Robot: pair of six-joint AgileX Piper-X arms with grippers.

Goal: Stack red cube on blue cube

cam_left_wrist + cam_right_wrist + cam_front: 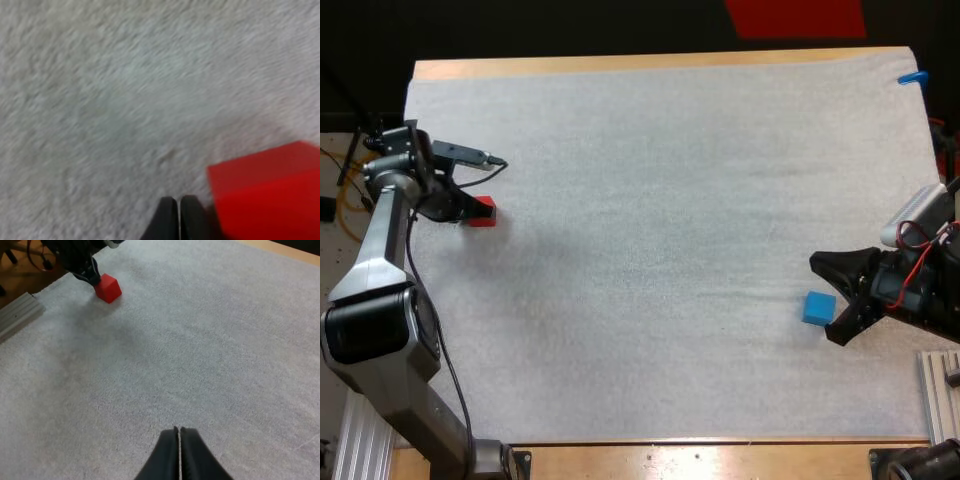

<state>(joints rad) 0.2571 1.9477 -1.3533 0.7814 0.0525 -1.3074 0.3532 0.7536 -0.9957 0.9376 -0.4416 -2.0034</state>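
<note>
Red cube point(483, 210) is shown unstacked, well apart from blue cube point(819, 307); left gripper point(178, 215) and right gripper point(178, 450) are closed, empty.

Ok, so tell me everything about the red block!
The red cube is small, bright red, smooth-looking, with sharp edges and plain faces. It sits flat on the white mat near its left edge, far from the blue cube. The shut fingers of the left gripper are down right beside it, not around it; whether they touch it is unclear.
</note>
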